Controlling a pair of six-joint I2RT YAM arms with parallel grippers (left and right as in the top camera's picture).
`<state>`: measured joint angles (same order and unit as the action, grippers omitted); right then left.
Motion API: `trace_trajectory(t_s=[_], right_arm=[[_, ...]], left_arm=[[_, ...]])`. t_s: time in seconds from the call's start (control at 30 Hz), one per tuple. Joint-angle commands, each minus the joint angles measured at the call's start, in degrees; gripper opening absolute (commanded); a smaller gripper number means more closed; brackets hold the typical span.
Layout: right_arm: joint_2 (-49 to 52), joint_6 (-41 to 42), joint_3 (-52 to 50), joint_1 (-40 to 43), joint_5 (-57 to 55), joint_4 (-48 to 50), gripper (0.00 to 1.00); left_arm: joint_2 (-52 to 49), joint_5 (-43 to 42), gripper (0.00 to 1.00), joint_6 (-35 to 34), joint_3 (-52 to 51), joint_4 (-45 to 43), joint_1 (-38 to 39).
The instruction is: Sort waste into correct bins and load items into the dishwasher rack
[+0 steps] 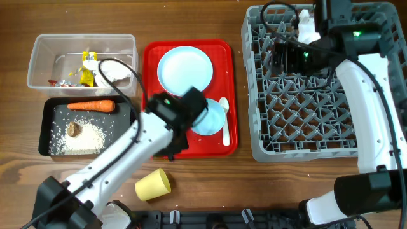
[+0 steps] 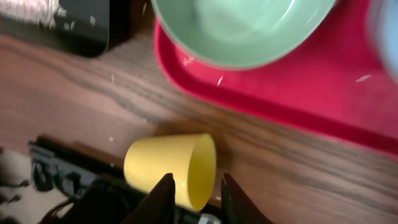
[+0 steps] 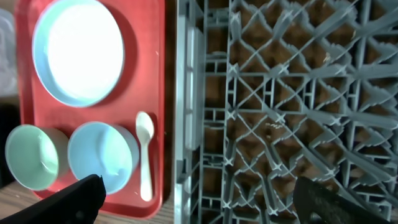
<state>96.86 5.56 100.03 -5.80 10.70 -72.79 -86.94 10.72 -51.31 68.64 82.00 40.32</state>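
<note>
From above, the left pincer [image 1: 170,150] hangs at the red tray's [image 1: 152,51] near edge, with the yellow cup [image 1: 152,184] on its side just past its tips. The right pincer [image 1: 282,57] hovers over the rack [image 1: 318,137]. In the left wrist view the fingers stand apart, the cup's rim lies just ahead between them, and a bowl [image 2: 242,31] sits farther ahead. In the right wrist view the fingers are spread wide over the rack's edge, with the plate [image 3: 78,50] and spoon [image 3: 145,155] off to their left.

The wooden worktop [image 1: 254,191] carries a clear tub [image 1: 82,38], a black tray [image 1: 43,127], a red tray [image 1: 152,63], a grey rack [image 1: 254,95] and a yellow cup [image 1: 152,184] lying on its side.
</note>
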Motion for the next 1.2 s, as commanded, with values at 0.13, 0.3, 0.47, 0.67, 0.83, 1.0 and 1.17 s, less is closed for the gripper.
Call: trace_trajectory(t_s=[0.13,0.3,0.47,0.67,0.83,1.0,1.17], right_arm=[[0.7,-2.6,-7.4,0.2,1.0,3.8,1.0],[0.8,-2.6,-10.3,0.2,1.0,5.8,1.0],[0.8,-2.6,-11.2,0.3,1.0,6.8,1.0],[0.8,-3.1,-11.2,0.2,1.0,7.0,1.0],[0.8,-3.9,-11.2,0.2,1.0,7.0,1.0],[0.8,-4.0,-11.2,0.2,1.0,7.2,1.0],[0.8,-4.0,-11.2,0.2,1.0,7.2,1.0]], left_arm=[[-0.1,1.1,0.46,-12.6,-8.7,-1.5,6.5],[-0.1,-0.6,0.46,-14.6,-14.1,-5.6,6.9],[-0.1,-0.6,0.43,-15.2,-17.0,-6.0,6.9],[-0.1,-0.8,0.37,-15.3,-18.3,-6.4,6.9],[-0.1,-0.8,0.32,-15.2,-19.3,-6.8,6.9],[-0.1,0.7,0.22,-15.2,-21.0,-7.4,6.9],[-0.1,2.0,0.07,-15.2,-21.0,-7.4,6.9]])
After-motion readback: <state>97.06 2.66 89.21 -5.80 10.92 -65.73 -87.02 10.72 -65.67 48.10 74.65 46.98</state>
